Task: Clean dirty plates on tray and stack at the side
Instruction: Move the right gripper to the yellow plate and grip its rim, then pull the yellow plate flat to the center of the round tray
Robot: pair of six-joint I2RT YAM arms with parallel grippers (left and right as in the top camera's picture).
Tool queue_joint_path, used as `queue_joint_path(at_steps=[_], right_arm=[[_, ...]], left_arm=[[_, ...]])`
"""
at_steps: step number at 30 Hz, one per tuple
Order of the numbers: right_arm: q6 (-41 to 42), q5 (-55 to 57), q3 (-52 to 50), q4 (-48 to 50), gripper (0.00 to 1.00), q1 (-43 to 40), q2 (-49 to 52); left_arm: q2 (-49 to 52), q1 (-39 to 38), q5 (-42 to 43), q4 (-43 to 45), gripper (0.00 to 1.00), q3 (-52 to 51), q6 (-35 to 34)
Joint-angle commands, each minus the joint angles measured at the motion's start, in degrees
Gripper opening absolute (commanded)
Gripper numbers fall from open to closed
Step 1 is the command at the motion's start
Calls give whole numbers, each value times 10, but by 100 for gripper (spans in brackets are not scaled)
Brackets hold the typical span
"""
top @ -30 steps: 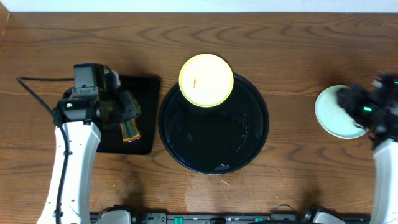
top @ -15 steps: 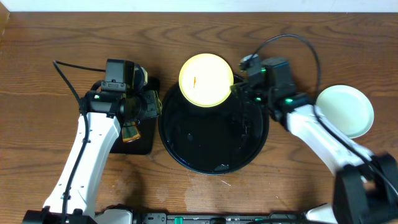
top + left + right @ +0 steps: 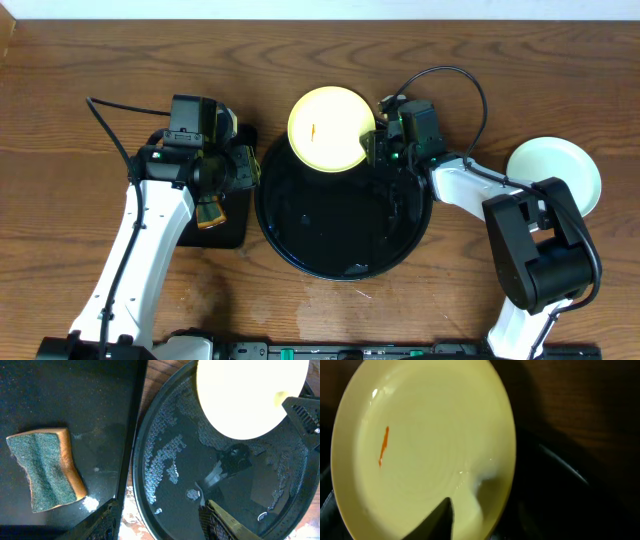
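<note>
Right pincer (image 3: 372, 146) on yellow plate (image 3: 325, 128) rim, perhaps gripping, black tray (image 3: 340, 235) beneath

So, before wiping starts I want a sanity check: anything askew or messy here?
The yellow plate sits overhanging the far rim of the round black tray, and carries an orange smear. Water droplets dot the tray. The right gripper is at the plate's edge.

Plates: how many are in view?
2. A pale yellow plate on the far edge of the round tray; a mint plate on the table, right side. Another may hide beneath it.
</note>
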Motion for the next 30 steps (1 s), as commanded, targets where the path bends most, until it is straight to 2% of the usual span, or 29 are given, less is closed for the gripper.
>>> queue_joint_path(at_steps=[1,5,6,11,19,25,27,30], right_arm=[[3,37,3,-6,21,-6,5],[-20,52,3,-43,3,-12,5],[-27,52,3,-56,1,-14,5],[-80,52,3,-139,1,-22,4],[-80,55,3,-262,1,-21,-59],[-93,71,3,-313,1,-21,-126],[-97,60,3,-331,6,-20,-144],[-166,-25,3,-351,28,-17,-152]], left_arm=[[2,-1,-3,-2,54,0,10],[2,-1,-3,-5,54,0,10],[2,-1,-4,-6,54,0,10],[2,-1,-4,-7,54,0,10],[2,-1,-3,-12,54,0,10],[2,-1,-3,-13,54,0,10],[2,-1,-3,-16,54,0,10],[2,-1,-3,-28,54,0,10]])
